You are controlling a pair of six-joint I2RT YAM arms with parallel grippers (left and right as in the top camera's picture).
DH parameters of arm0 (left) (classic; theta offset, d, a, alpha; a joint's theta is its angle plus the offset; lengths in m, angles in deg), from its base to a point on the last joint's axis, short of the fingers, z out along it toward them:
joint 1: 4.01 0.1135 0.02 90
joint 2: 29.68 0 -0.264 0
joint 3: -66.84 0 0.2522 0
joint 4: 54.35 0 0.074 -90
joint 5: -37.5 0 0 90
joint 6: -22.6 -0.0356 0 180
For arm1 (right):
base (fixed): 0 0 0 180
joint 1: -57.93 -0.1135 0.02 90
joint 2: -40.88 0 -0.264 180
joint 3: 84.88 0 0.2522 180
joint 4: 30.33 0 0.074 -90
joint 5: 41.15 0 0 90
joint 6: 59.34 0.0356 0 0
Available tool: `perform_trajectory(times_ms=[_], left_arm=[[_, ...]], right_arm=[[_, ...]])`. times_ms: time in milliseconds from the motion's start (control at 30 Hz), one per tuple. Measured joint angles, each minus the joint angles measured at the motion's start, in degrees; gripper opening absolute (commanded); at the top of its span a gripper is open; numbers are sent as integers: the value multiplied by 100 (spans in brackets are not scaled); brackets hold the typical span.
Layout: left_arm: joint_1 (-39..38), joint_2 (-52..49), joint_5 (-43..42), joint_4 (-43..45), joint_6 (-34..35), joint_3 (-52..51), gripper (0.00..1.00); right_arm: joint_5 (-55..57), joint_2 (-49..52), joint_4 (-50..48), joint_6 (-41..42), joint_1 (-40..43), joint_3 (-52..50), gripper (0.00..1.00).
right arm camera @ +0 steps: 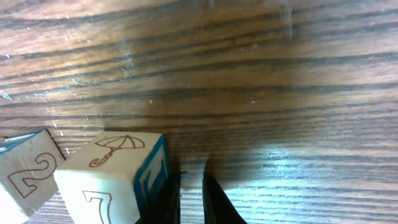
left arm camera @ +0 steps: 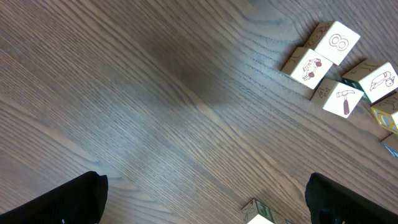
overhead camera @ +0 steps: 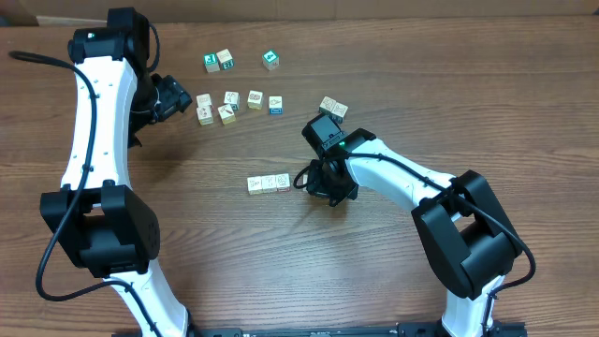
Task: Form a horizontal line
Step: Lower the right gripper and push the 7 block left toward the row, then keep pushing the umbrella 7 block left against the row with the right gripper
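R gripper [right arm camera: 191,180] is sitting clenched w/ nothing between its fingers, tips down near the tabletop [right arm camera: 261,74]; the finger on the cube side is sitting right against the blue face of an umbrella cube [right arm camera: 118,165], touching or a hair apart, can't tell; a "2" cube [right arm camera: 28,177] is lying just beyond that one. From overhead, this gripper is hanging at the right end of the horizontal line [overhead camera: 269,183], approx three pale cubes lying side to side near the tabletop's middle, running left-right. Further out, behind the R arm, two loose cubes are lying side by side; a cluster of loose cubes [overhead camera: 255,99] is spreading toward the far left, w/ three more [overhead camera: 225,60] beyond it. L gripper [left arm camera: 205,202] is hovering released, fingers wide apart, over bare wood just left of that cluster; an "8" cube [left arm camera: 339,42] and a hammer cube [left arm camera: 344,99] are showing at the right of its wrist view.
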Motion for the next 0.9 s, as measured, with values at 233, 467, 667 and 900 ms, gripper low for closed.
perform_trajectory(times_ms=[233, 467, 667, 900], left_arm=[[0, 0, 0, 0, 2, 0, 100], [0, 0, 0, 0, 0, 0, 100], [0, 0, 0, 0, 0, 0, 100], [0, 0, 0, 0, 0, 0, 100]], right_arm=[[4, 0, -157, -2, 0, -15, 10], [7, 0, -210, -2, 0, -20, 10], [24, 0, -382, -2, 0, -31, 10], [50, 0, -507, -4, 0, -37, 10]])
